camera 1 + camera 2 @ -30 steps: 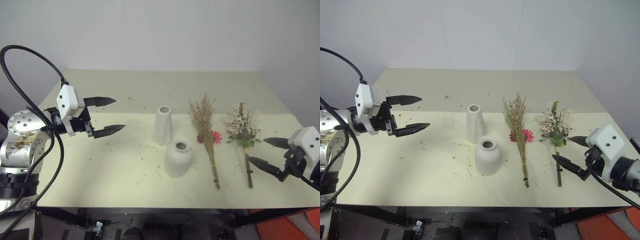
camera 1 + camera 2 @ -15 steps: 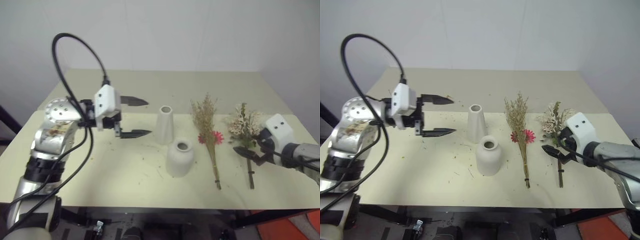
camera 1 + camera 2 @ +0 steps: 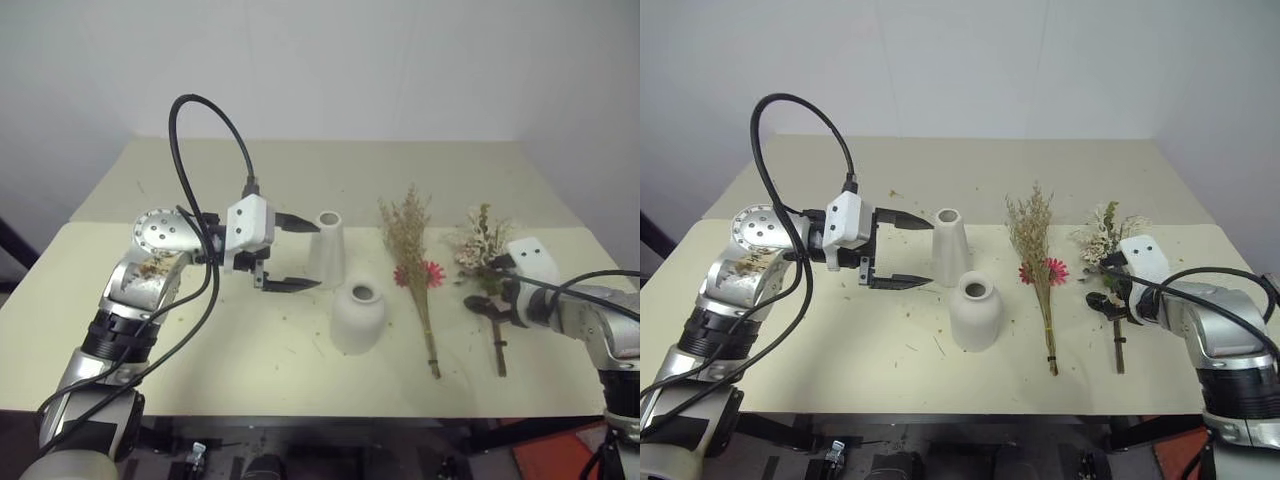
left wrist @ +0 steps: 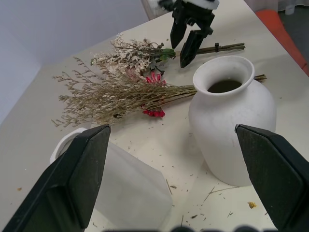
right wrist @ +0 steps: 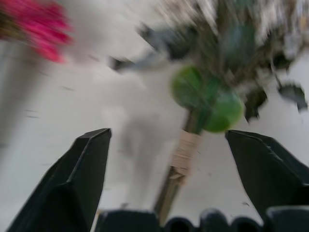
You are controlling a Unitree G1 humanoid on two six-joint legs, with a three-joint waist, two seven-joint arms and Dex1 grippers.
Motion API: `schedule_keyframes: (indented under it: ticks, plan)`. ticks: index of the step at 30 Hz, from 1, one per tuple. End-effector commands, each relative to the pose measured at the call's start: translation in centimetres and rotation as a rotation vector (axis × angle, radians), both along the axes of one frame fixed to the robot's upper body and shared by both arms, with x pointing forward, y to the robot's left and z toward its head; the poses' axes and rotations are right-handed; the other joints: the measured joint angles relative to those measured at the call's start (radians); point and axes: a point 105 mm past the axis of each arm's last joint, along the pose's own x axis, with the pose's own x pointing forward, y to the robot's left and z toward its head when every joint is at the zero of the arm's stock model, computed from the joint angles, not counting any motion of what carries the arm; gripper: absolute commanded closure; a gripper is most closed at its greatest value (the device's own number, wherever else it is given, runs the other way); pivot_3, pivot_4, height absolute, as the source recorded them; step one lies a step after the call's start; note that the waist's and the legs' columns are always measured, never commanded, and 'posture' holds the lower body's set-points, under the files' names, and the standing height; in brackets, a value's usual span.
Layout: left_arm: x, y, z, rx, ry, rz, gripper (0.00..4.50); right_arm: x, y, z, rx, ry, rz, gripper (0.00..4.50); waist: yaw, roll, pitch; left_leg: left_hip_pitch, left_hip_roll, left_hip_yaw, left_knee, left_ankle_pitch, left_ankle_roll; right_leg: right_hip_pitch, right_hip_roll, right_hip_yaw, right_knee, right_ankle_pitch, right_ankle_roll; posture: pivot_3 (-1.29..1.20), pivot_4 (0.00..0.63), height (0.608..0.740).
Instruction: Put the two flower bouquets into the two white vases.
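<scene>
The tall white vase (image 3: pixel 327 250) stands mid-table, with the round white vase (image 3: pixel 358 317) just in front of it. My left gripper (image 3: pixel 301 254) is open beside the tall vase, its fingertips almost at the vase's side. To the right lies the brown bouquet (image 3: pixel 412 262) with its red-pink daisies. Further right lies the cream and pink bouquet (image 3: pixel 487 243). My right gripper (image 3: pixel 1105 285) is open and tilted down over that bouquet. Its fingers (image 5: pixel 89 176) straddle the stem (image 5: pixel 186 154) just below the green leaves (image 5: pixel 207 96), without clamping it.
Dried crumbs litter the cream table (image 3: pixel 230 350). A black cable (image 3: pixel 200 120) loops above my left arm. The table's front edge runs close below the bouquets' stem ends. An orange object (image 3: pixel 1180 458) sits on the floor at the right.
My left gripper has swung right, up to the tall vase. My right gripper has come forward and down, tipping over the cream and pink bouquet's stem.
</scene>
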Motion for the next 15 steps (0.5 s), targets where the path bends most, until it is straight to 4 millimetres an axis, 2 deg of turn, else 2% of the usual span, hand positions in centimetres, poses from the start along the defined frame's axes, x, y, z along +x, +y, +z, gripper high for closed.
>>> schedule_keyframes:
  ticks: [1,9,10,13,15]
  plan:
    - [-0.2,0.2,0.7,0.003,-0.050,0.002,0.00,0.8,-0.6,1.4,-0.014,-0.057,-0.036,1.28,0.000,0.000,0.000,0.000,0.000,0.000,0.000,0.000,0.000,0.000,0.000,0.000,0.000,0.000,0.000,0.00,0.150,0.740]
    - [-0.5,0.7,0.4,0.000,-0.048,0.030,0.00,1.1,-0.8,1.5,-0.010,-0.060,-0.046,4.14,-0.002,0.000,0.000,0.000,0.000,0.000,0.000,0.000,0.000,0.000,0.000,0.000,0.000,0.000,0.000,0.00,0.150,0.740]
    - [-0.5,0.7,0.4,-0.003,-0.048,0.031,0.00,1.1,-0.7,1.5,-0.011,-0.059,-0.044,4.27,-0.001,0.000,0.000,0.000,0.000,0.000,0.000,0.000,0.000,0.000,0.000,0.000,0.000,0.000,0.000,0.00,0.150,0.740]
    - [-0.4,0.8,0.3,-0.004,-0.044,0.038,0.00,1.3,-0.8,1.7,-0.033,-0.072,-0.051,4.27,-0.001,0.000,0.000,0.000,0.000,0.000,0.000,0.000,0.000,0.000,0.000,0.000,0.000,0.000,0.000,0.00,0.150,0.740]
    - [-0.4,0.9,0.3,-0.004,-0.043,0.042,0.00,1.8,-1.3,2.8,-0.088,-0.151,-0.081,4.27,-0.001,0.000,0.000,0.000,0.000,0.000,0.000,0.000,0.000,0.000,0.000,0.000,0.000,0.000,0.000,0.00,0.150,0.740]
